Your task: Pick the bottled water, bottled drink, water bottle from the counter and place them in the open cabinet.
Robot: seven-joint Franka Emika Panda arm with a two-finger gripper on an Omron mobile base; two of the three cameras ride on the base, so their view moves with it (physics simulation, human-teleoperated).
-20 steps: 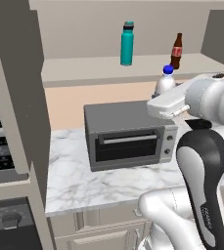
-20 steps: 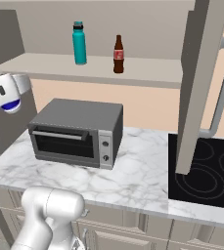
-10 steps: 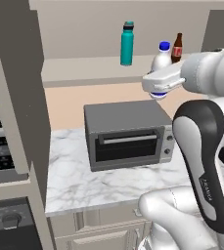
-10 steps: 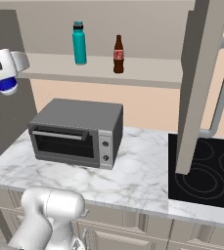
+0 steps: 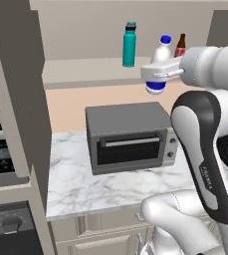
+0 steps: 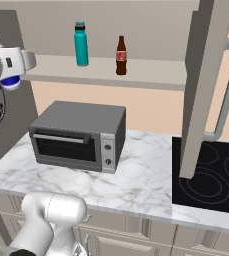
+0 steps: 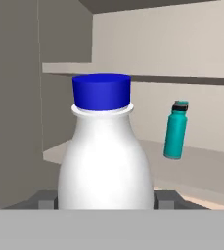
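My gripper (image 5: 158, 74) is shut on the bottled water (image 5: 160, 55), a white bottle with a blue cap. It holds the bottle upright in the air, level with the open cabinet's shelf (image 5: 85, 69) and in front of it. In the hand view the bottle (image 7: 103, 161) stands between the fingertips (image 7: 45, 199). The teal water bottle (image 5: 129, 45) and the dark bottled drink (image 5: 180, 46) stand on the shelf. The right base view shows the teal bottle (image 6: 81, 45) left of the drink (image 6: 121, 56), with the gripper (image 6: 8, 65) at the left edge. The island counter is out of view.
A grey toaster oven (image 5: 128, 137) sits on a marble worktop (image 5: 105, 187) directly below the shelf. A black cooktop (image 6: 211, 175) lies to the right, beside a tall cabinet panel (image 6: 201, 85). A dark wall oven column (image 5: 6, 124) stands at the left.
The gripper has risen with the bottled water from just above the toaster oven to shelf height, moving slightly left in the left base view. The shelved bottles have not moved.
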